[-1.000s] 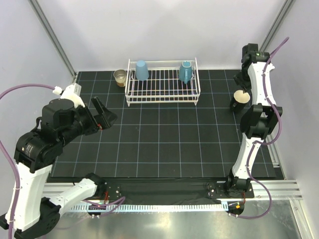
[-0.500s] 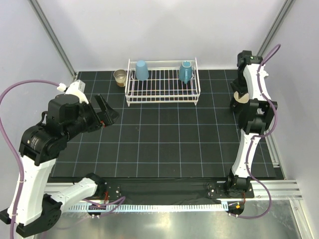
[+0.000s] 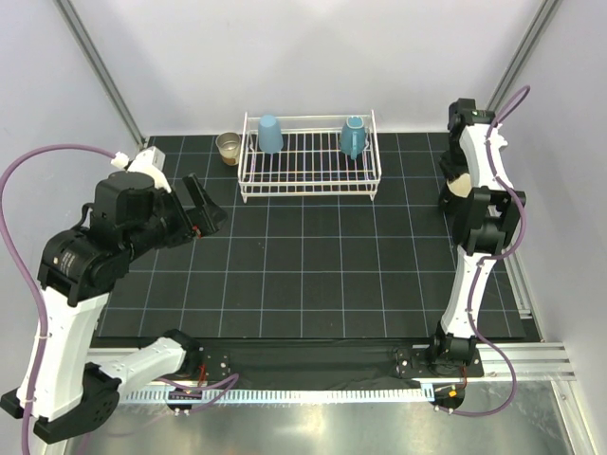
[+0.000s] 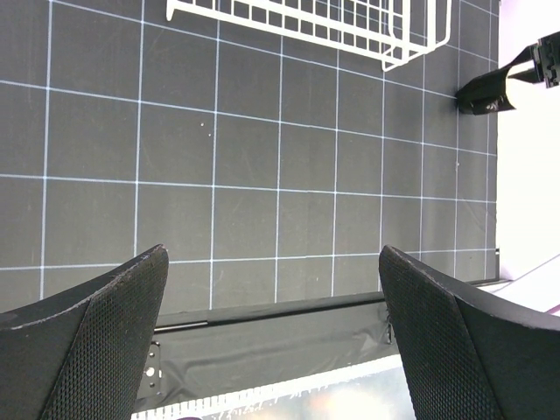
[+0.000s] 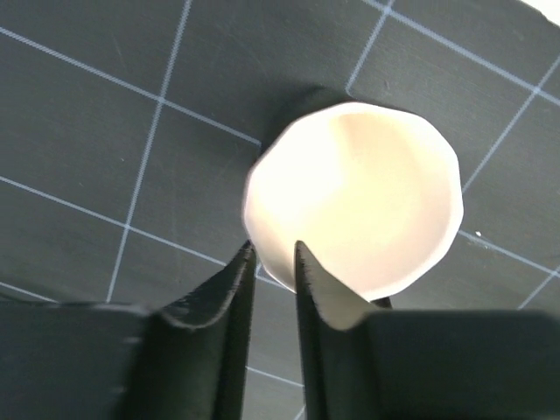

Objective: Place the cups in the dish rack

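Note:
The white wire dish rack (image 3: 308, 171) stands at the back with a light blue tumbler (image 3: 269, 134) and a teal mug (image 3: 354, 136) upside down in it. A tan cup (image 3: 229, 147) sits on the mat just left of the rack. At the right edge the black cup, cream inside (image 5: 354, 206), stands upright. My right gripper (image 5: 274, 254) straddles its near rim, one finger outside and one inside, closing on the wall. In the top view my right arm partly covers that cup (image 3: 461, 187). My left gripper (image 4: 271, 324) hovers wide open and holds nothing.
The black gridded mat (image 3: 313, 265) covers the table, with a metal rail along its near edge. The rack's corner (image 4: 350, 26) and the black cup (image 4: 486, 92) show far off in the left wrist view. Grey walls close in the back and sides.
My right gripper came down over the black cup and its jaws narrowed onto the rim. My left arm drifted slightly up and right, still open.

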Motion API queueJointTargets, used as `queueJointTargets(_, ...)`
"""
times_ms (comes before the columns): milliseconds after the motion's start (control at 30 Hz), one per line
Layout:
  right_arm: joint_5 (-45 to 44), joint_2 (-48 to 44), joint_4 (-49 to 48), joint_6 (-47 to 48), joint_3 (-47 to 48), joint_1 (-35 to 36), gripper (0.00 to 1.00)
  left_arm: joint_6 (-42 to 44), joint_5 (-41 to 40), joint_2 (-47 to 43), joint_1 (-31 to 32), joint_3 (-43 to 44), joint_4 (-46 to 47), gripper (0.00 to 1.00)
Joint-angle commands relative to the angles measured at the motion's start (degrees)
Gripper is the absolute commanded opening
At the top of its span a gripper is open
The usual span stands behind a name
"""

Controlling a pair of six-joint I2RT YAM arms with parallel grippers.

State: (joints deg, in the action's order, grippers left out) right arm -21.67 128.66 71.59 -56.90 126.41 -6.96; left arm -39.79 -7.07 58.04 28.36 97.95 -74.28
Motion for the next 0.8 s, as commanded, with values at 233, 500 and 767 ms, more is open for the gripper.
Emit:
queueJointTargets(233,-3.0,-1.7,-6.6,8.5,-4.8,-0.2,0.04,3.1,-1.2,0.3,-0.3,4.3,-2.3,1.00)
queueJointTargets(500,5.5,-10.7,-12.4,16.9,-7.6,0.0,0.04,4.5,2.4,-0.4,-0.3,4.0,-2.0,1.00)
queueJointTargets(767,21.2,-28.0,-24.0,18.1,-21.1,1.8,0.04,3.4,10.1,-2.8,-0.3,-0.9,3.3,1.00)
